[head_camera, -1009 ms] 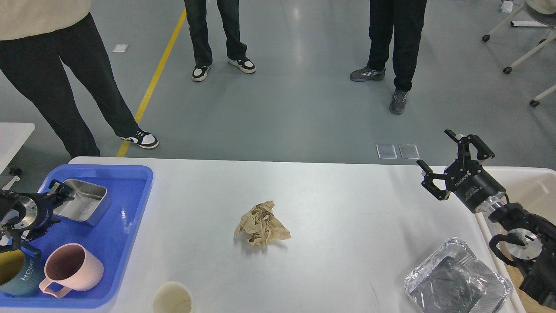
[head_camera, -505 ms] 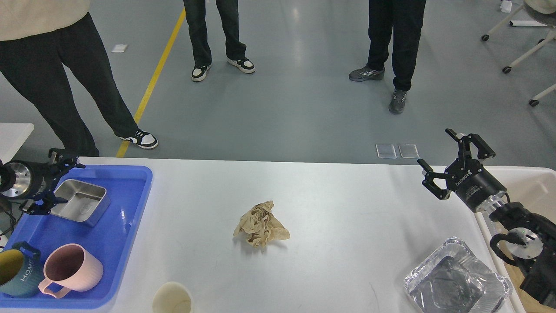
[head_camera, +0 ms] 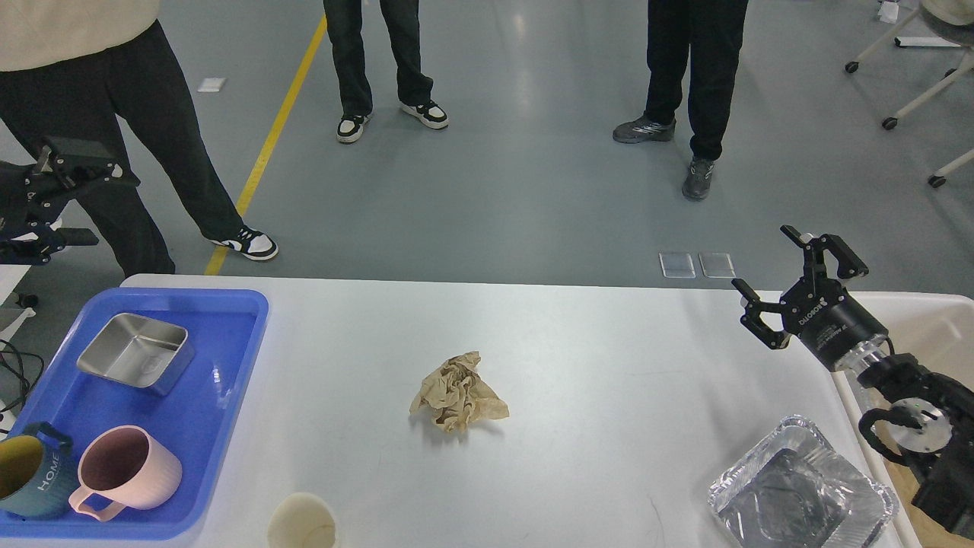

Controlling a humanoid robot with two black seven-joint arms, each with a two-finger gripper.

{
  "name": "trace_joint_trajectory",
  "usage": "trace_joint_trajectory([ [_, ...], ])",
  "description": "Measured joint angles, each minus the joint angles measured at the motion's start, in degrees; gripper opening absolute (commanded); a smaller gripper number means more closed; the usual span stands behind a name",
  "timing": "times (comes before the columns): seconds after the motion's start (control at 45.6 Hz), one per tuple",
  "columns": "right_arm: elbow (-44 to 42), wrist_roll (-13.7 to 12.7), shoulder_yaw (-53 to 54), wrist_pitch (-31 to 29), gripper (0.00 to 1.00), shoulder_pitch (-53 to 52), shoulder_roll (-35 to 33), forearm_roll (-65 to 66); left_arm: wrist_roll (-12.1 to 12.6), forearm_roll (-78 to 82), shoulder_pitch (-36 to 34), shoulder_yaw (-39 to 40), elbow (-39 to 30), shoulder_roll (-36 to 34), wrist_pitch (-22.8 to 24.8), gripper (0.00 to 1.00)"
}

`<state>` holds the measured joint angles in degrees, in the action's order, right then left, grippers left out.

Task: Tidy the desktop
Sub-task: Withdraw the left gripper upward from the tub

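Paper [head_camera: 457, 391] lies crumpled at the middle of the white counter [head_camera: 609, 426], which fills the lower view — blue tray [head_camera: 205, 411] at its left end holding a steel tin [head_camera: 135, 352] and two mugs, a foil pan [head_camera: 803, 495] near its right front corner. The right pincer [head_camera: 799, 283] hovers over the counter's far right edge, fingers spread wide and empty. The left pincer [head_camera: 72, 202] is raised beyond the tray, off the counter — fingers apart, nothing between them.
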<state>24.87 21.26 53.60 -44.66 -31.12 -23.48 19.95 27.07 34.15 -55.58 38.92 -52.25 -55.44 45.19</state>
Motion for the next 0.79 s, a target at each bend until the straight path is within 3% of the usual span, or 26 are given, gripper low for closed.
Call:
trace_joint_trajectory([
  [0.197,0.00,0.00,0.00,0.02,1.00,0.00,-0.14,0.00,-1.01,-1.02,4.02,0.45,-17.74,-6.92,-4.21,0.95],
  [0.329,0.00,0.00,0.00,0.02,1.00,0.00,-0.24,-0.01,-4.06,-4.00,5.43,0.93,-23.75,-7.96,-6.45,0.94],
  [0.417,0.00,0.00,0.00,0.02,1.00,0.00,-0.39,-0.01,-9.14,-5.89,6.34,1.63,-24.46,-6.98,-7.83,0.94],
  [0.614,0.00,0.00,0.01,0.02,1.00,0.09,-0.91,0.00,-25.60,-8.70,9.36,2.31,-21.89,-1.51,-9.10,0.96],
  [0.702,0.00,0.00,0.02,0.02,1.00,0.10,-0.95,-0.01,-29.83,-9.44,10.40,2.49,-17.49,3.28,-9.66,0.96],
  [0.79,0.00,0.00,0.07,0.02,1.00,0.13,-0.96,-0.01,-31.44,-10.92,11.05,3.51,-10.58,10.14,-10.88,0.97],
])
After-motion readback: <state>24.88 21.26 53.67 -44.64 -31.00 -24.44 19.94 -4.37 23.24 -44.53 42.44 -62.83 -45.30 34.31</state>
